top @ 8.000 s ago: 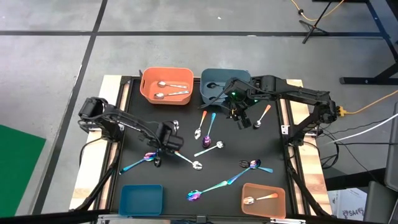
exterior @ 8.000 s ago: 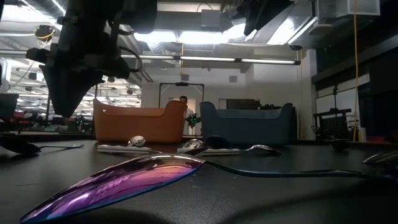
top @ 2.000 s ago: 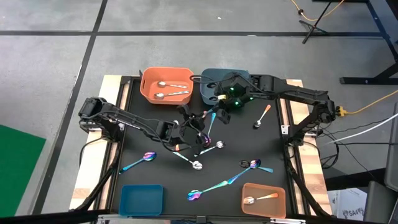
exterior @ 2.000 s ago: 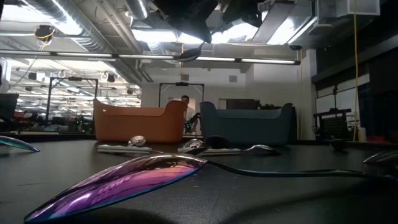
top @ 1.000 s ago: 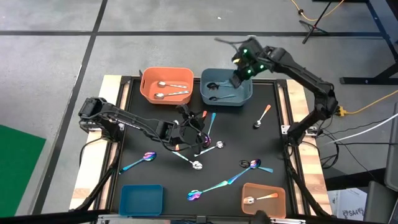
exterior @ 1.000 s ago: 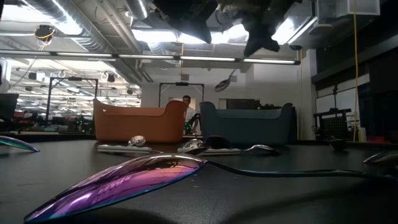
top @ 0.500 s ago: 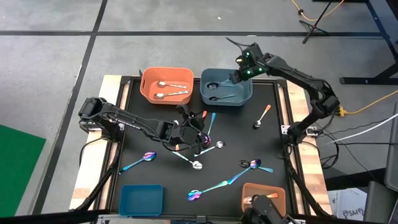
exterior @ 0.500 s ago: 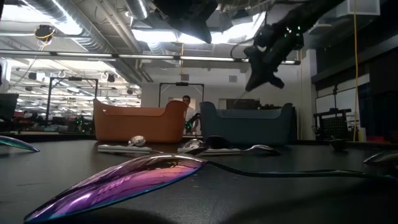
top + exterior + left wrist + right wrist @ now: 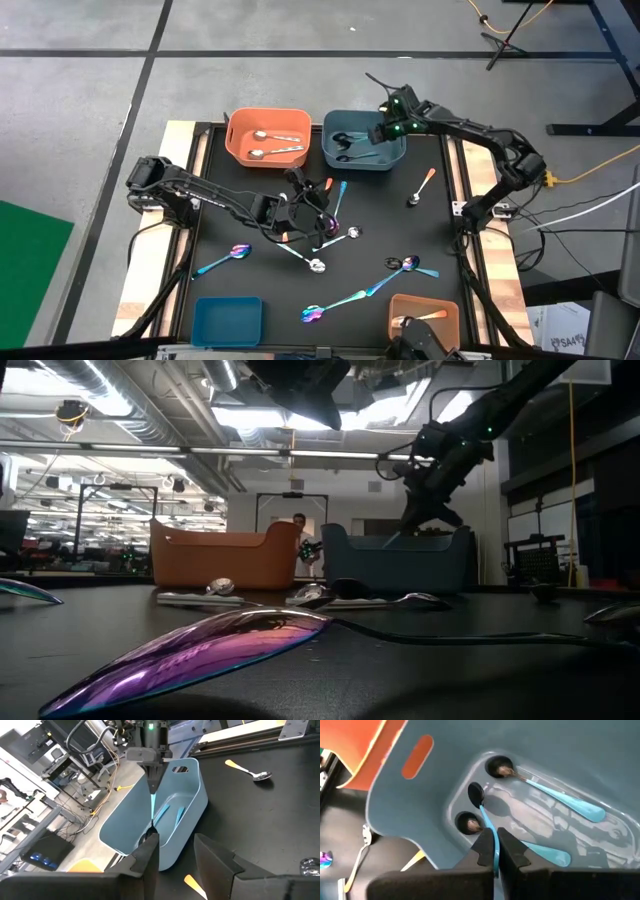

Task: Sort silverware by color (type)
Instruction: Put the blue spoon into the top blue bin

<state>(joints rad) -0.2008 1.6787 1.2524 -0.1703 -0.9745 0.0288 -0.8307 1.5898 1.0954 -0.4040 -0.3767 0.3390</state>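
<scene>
From above, a black mat (image 9: pixel 430 240) covers a pale wooden table standing on grey floor with dark seams; thin spoons, iridescent with teal handles (image 9: pixel 340 299) or silver with orange handles (image 9: pixel 421 187), lie scattered on it among four plastic bins at the corners. The right gripper (image 9: pixel 381 131) hangs over the far blue bin (image 9: pixel 364 139), clenched on a teal-handled spoon (image 9: pixel 352 141); the left gripper (image 9: pixel 318 208) sits at mid-mat with its fingers apart, and whether they hold anything cannot be told. The low view looks across the glossy black surface, past a purple-iridescent spoon bowl (image 9: pixel 200 648), to the far orange bin (image 9: pixel 223 556) and blue bin, with ceiling strip lights, ducts and a person in a doorway behind. The left wrist view shows the right gripper above the blue bin, beyond it desks and cables. The right wrist view shows its closed fingers pinching the teal handle, dark bowl pointing down over two similar spoons in the bin. No writing on the table is readable.
</scene>
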